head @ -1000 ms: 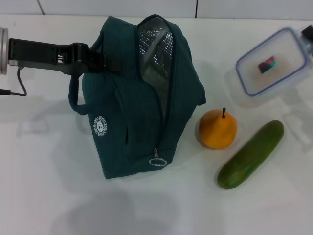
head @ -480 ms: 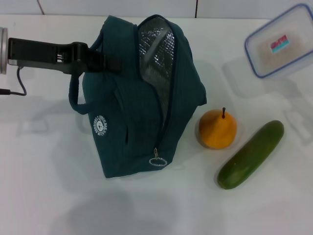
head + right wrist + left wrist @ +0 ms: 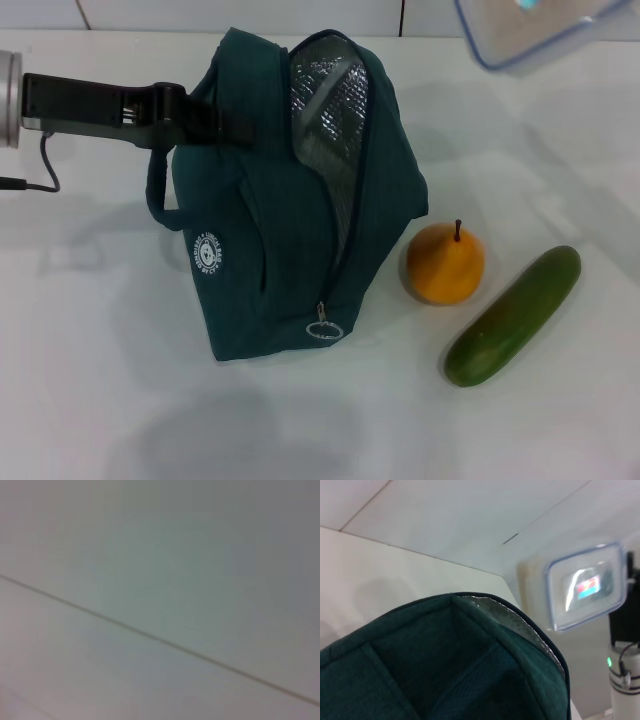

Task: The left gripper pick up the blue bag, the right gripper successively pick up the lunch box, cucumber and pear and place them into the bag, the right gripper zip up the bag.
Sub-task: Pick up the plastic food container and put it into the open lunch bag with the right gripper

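The blue bag (image 3: 290, 200), a large dark teal fabric tote, stands on the white desk (image 3: 90, 380) with its top unzipped, showing silver foil lining. A white round logo sits on its side, and a ring zipper pull hangs near its lower front. The left gripper (image 3: 205, 118) reaches in from the robot's left, its jaws closed on the bag's top edge beside a padded loop handle, holding the bag up.

The lunch box (image 3: 530, 30), a clear plastic container with a blue rim, is high in the air at the far right, cut off by the top of the head view. A second ago it was lower, just above the desk; it has since risen and drifted towards the bag. In the left wrist view it hangs beyond the bag's open mouth, its small red-and-teal sticker showing. The right gripper shows at that view's right edge, holding the box.

The cucumber (image 3: 513, 316), long and dark green, lies slantwise on the desk to the bag's right. The orange-yellow pear (image 3: 445, 264) stands between bag and cucumber, just beside both.
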Available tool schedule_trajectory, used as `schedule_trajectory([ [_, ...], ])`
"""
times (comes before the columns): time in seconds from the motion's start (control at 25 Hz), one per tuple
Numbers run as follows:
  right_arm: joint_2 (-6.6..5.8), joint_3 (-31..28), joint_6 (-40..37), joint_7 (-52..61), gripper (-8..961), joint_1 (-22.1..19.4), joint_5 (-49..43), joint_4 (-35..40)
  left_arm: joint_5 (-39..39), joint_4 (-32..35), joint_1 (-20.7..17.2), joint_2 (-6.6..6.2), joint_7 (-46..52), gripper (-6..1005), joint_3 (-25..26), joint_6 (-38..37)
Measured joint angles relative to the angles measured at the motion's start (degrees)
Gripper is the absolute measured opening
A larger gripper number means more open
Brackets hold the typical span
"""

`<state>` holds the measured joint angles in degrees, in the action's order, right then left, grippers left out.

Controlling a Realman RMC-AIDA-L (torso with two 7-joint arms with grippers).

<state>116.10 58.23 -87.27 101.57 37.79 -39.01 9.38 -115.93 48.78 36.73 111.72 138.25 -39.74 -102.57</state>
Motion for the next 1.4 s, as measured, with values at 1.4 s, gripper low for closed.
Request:
schedule_trajectory([
  [1.4,0.09,19.94,3.75,1.78,140,8.8,1.19,-0.81,1.88,-0.17,0.89,1.22,-0.26,39,0.45,0.42],
])
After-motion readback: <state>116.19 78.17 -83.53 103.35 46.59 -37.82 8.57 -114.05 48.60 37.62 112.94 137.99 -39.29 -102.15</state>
